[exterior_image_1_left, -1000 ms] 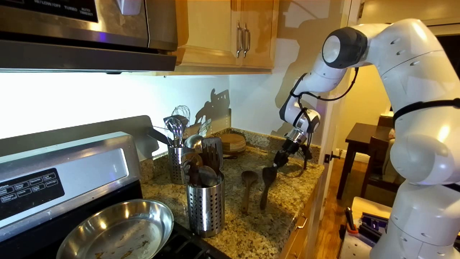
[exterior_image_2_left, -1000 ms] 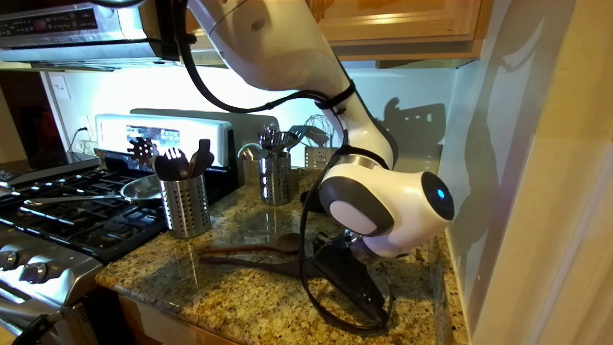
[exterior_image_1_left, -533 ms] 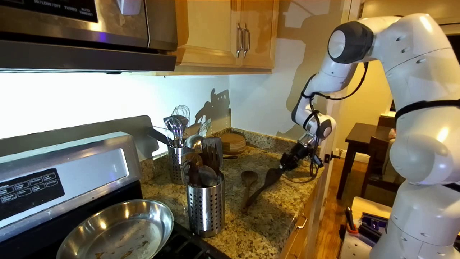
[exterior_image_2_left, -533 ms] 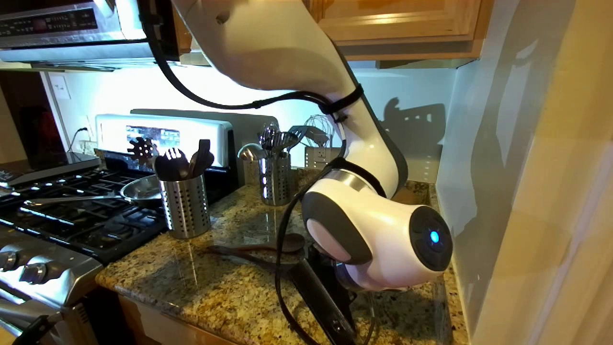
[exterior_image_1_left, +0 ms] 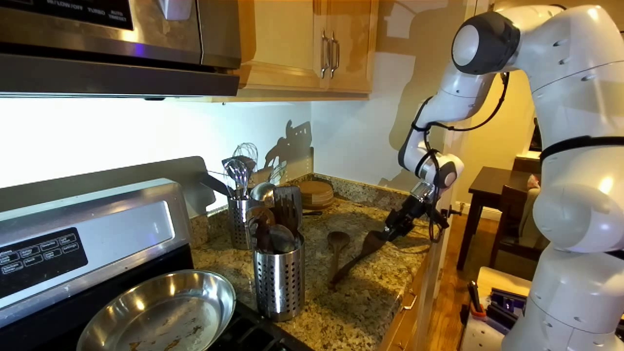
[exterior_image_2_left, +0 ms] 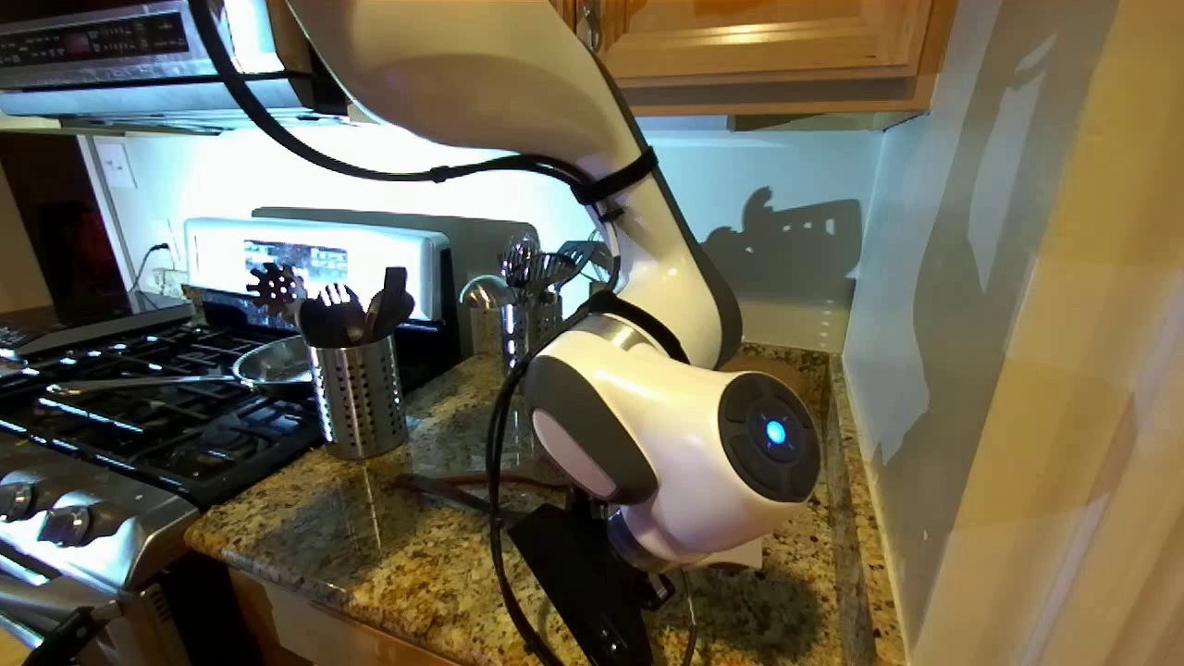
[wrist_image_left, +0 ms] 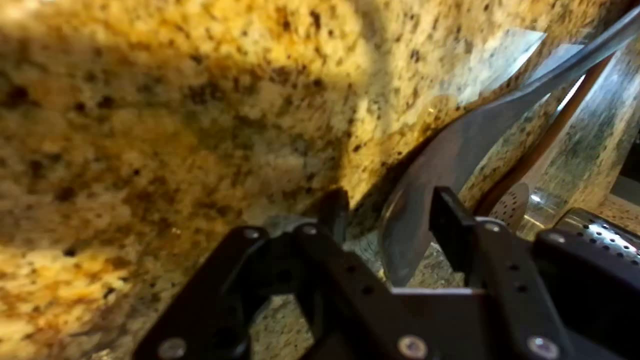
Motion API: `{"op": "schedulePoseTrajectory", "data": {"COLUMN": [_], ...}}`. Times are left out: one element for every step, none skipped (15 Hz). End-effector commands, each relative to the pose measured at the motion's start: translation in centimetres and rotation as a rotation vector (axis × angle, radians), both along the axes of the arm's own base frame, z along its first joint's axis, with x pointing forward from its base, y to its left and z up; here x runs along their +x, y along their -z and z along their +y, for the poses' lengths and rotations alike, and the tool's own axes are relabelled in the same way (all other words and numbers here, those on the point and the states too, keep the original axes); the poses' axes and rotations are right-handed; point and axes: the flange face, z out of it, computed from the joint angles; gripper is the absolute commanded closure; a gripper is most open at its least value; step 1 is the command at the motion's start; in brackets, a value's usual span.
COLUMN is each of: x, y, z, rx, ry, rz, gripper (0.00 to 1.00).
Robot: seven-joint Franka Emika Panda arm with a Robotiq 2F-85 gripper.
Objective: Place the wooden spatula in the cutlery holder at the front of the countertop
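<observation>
The wooden spatula (exterior_image_1_left: 374,242) lies on the counter, its broad dark head towards my gripper and its thin handle ending at the wooden spoon's handle. In the wrist view its head (wrist_image_left: 425,170) stands between my open gripper's fingers (wrist_image_left: 447,220), with a gap to the left finger. I cannot tell whether the right one touches it. My gripper (exterior_image_1_left: 389,231) is low over the counter; in an exterior view its fingertips are hidden behind the arm. The cutlery holder (exterior_image_1_left: 280,287), a perforated steel cylinder with dark utensils, stands by the stove; it also shows here (exterior_image_2_left: 359,402).
A wooden spoon (exterior_image_1_left: 338,240) lies beside the spatula. A rear steel holder (exterior_image_1_left: 239,224) carries whisks and ladles. A steel pan (exterior_image_1_left: 161,312) sits on the stove. Round wooden boards (exterior_image_1_left: 316,194) lie in the back corner, and a wall (exterior_image_2_left: 934,370) bounds the counter.
The arm and gripper have moved towards the counter's open edge. The spatula has turned: its handle end has swung over to the spoon's handle, and its head has shifted slightly with the gripper.
</observation>
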Motion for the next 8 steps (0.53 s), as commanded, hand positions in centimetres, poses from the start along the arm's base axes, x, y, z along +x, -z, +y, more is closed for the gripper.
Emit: {"op": "schedulePoseTrajectory", "data": {"x": [-0.2,0.2,0.6,1.0,1.3,1.7,2.1,2.5], "y": [-1.6,-1.9,-2.3,-2.6,-2.8,-2.9,-3.0,-3.1], "z": [-0.1,-0.4,-0.7,-1.0,-1.3,-1.6,-1.8,-1.9], "rx": [-0.103,-0.129,-0.153,-0.174,-0.186,-0.190,-0.194,-0.195], "ry": [-0.058,-0.083,-0.110,-0.139,-0.164,-0.190,-0.211,-0.230], "rz": [0.010,0.010,0.008,0.007,0.006,0.002,-0.002,-0.008], "gripper": [0.20,0.14,0.07,0.02,0.01,0.00,0.00,0.00]}}
